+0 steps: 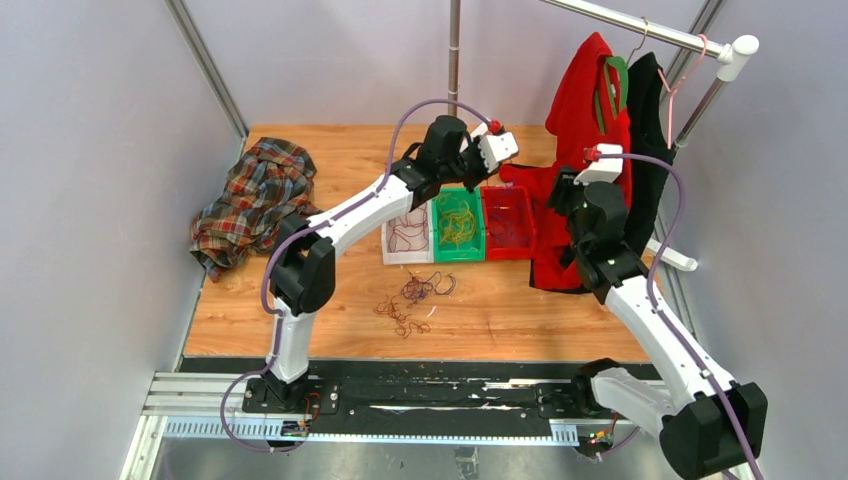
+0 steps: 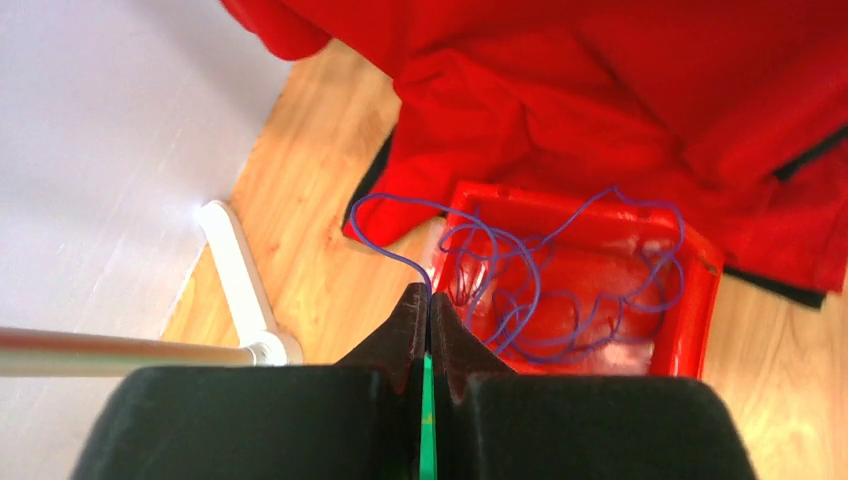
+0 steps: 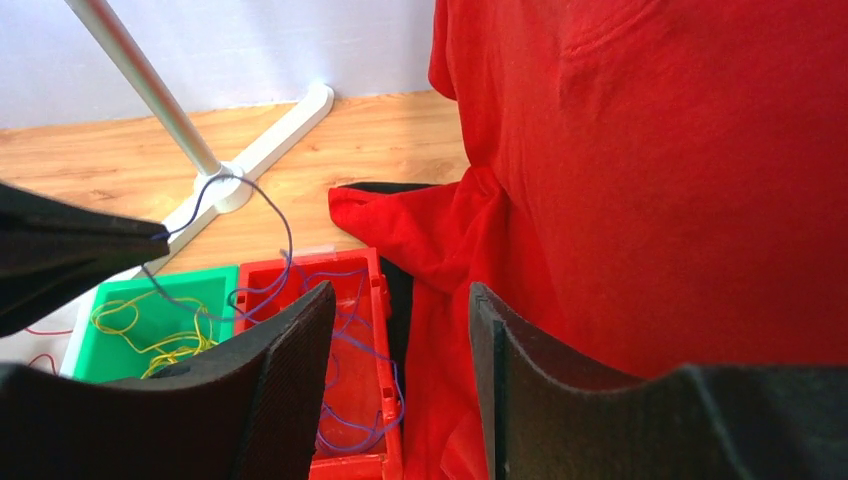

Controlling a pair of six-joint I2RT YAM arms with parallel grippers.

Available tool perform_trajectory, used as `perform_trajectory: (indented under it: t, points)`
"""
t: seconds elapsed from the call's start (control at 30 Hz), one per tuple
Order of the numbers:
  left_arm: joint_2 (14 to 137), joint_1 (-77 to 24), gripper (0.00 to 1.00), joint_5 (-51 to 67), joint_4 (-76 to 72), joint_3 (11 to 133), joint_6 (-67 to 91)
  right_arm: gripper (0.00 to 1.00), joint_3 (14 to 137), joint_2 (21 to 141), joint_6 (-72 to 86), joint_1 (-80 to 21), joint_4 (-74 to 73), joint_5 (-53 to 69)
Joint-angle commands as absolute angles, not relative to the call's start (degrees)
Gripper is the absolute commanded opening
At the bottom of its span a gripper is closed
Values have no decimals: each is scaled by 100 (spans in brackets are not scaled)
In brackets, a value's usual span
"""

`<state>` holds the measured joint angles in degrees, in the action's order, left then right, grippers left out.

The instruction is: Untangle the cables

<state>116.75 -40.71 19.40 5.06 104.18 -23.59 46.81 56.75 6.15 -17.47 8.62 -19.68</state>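
1. Left fingers (image 2: 418, 315), seen from their own wrist camera, are pressed tight together with a thin purple wire strand (image 2: 540, 290) pinched at the tips. The strand rises in a loop and falls in loose coils into the red plastic bin (image 2: 700, 295). A red fleece garment (image 2: 600, 100) lies bunched against the bin's far side. A white rack foot (image 2: 235, 270) rests on the wooden table (image 2: 300, 180).

2. From the right wrist camera, the right fingers (image 3: 305, 340) stand wide apart and hold nothing. They hover over the red bin and the edge of the red garment. The green plastic bin (image 3: 170, 275) sits touching the red one and holds yellow wire strands (image 3: 150, 335). At the left edge the left fingers show again, with the purple strand arching from them down into the red bin. A slanted metal pole (image 3: 140, 80) meets the rack foot behind the bins.

3. From above, three bins sit in a row. A white plastic bin (image 1: 385, 240) with dark red wire strands (image 1: 408, 238) comes first, then the green, then the red. A loose tangle of dark red and purple strands (image 1: 415, 298) lies on the table nearer the arm bases, apart from the bins. A crumpled plaid shirt (image 1: 255, 200) lies at the far left. A black garment (image 1: 650, 130) hangs on the rail beside the red one.
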Motion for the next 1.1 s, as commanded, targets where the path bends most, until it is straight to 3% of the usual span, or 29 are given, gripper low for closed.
perform_trajectory:
  t: [0.0,0.33,0.83,0.87,1.0,1.07]
  points:
    - [11205,-4213,0,2356,1186,10321,-3521,51,4633,5853,810,-1646,854,-2084]
    - [12520,-4525,0,1809,2257,11620,-3698,49,4450,5874,943,-1648,889,-2378]
    - [13658,-4684,0,1152,2547,11931,-4138,47,4381,5853,845,-1647,1005,-2723]
    - [13652,-4677,4,1165,2521,11946,-3953,47,4377,5841,844,-1646,1015,-2726]
    - [13339,-4651,46,1462,2461,12017,-3480,47,4372,5828,815,-1647,1010,-2689]
    - [13100,-4641,57,1646,2390,12026,-3368,48,4369,5800,819,-1647,1010,-2674]
